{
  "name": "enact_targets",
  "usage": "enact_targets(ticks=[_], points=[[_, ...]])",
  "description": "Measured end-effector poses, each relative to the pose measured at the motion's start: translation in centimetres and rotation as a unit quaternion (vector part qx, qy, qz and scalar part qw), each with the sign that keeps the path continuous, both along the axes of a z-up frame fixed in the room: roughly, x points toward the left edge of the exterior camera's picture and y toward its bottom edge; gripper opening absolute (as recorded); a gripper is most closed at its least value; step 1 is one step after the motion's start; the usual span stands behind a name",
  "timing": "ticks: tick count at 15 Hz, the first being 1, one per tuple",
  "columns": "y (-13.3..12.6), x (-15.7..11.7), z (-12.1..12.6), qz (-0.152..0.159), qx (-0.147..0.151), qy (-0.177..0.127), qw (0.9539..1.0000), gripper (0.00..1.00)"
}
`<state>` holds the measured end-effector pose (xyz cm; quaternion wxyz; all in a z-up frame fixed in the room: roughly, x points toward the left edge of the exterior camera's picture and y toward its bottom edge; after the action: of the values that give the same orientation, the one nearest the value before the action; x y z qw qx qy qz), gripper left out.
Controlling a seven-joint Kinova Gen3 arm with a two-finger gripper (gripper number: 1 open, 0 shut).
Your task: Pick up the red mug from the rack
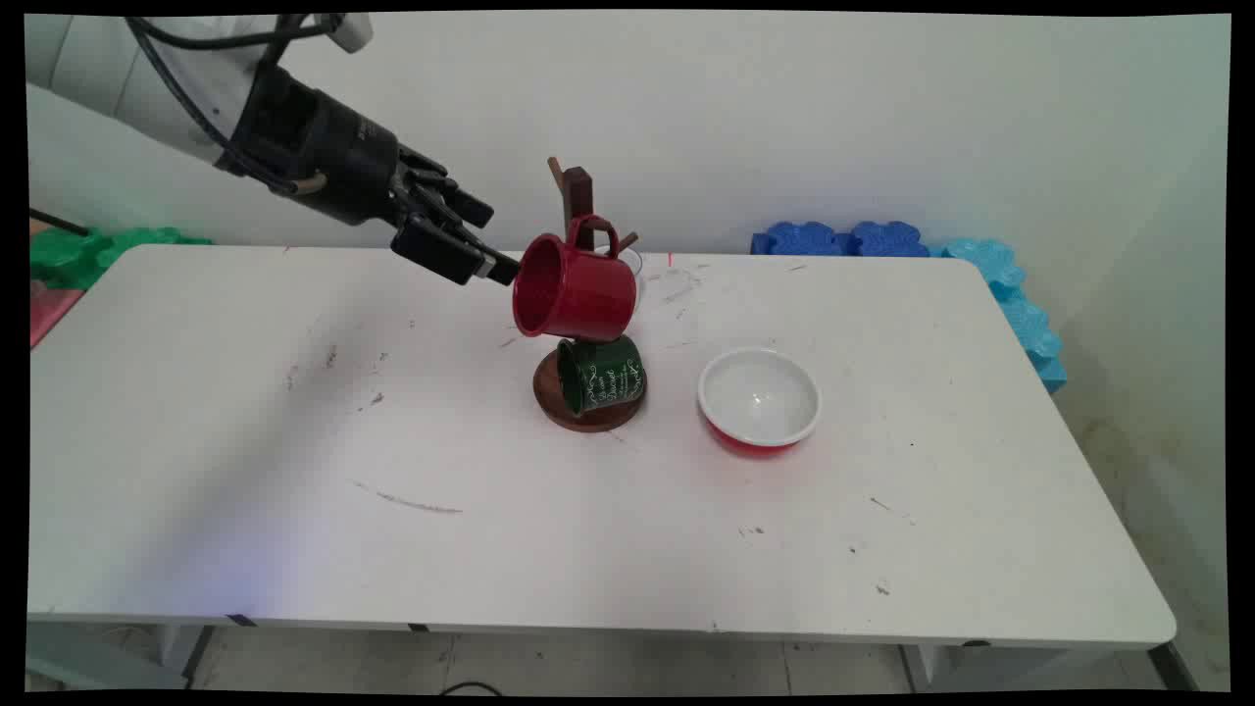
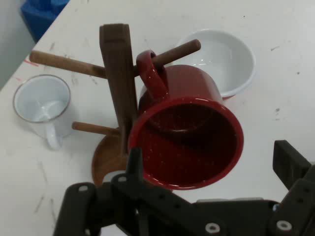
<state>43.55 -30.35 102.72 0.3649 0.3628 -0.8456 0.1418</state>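
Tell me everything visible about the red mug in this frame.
The red mug looks like speckled enamel, red inside and out, and empty. It hangs by its handle on a peg of the dark wooden mug tree, tipped sideways, mouth toward the gripper. The gripper's open fingers sit just off its rim; contact can't be told. A green mug hangs below.

Three mugs are in view: one red mug (image 1: 574, 287), one green mug (image 1: 600, 374) and one white mug (image 2: 43, 106). There is one wooden mug tree (image 2: 118, 83) and one white bowl (image 1: 758, 400).
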Motion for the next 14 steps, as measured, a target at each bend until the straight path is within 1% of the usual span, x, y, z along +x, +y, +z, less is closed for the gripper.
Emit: enact_targets(ticks=[4,8,14], points=[[0.5,-0.3,-0.5,0.02,0.012,0.02,0.9995,1.0],[1.2,-0.9,-1.3,0.044,0.024,0.046,0.9977,1.0],[1.5,-1.3,-2.3,0.063,0.033,0.068,0.9952,1.0]])
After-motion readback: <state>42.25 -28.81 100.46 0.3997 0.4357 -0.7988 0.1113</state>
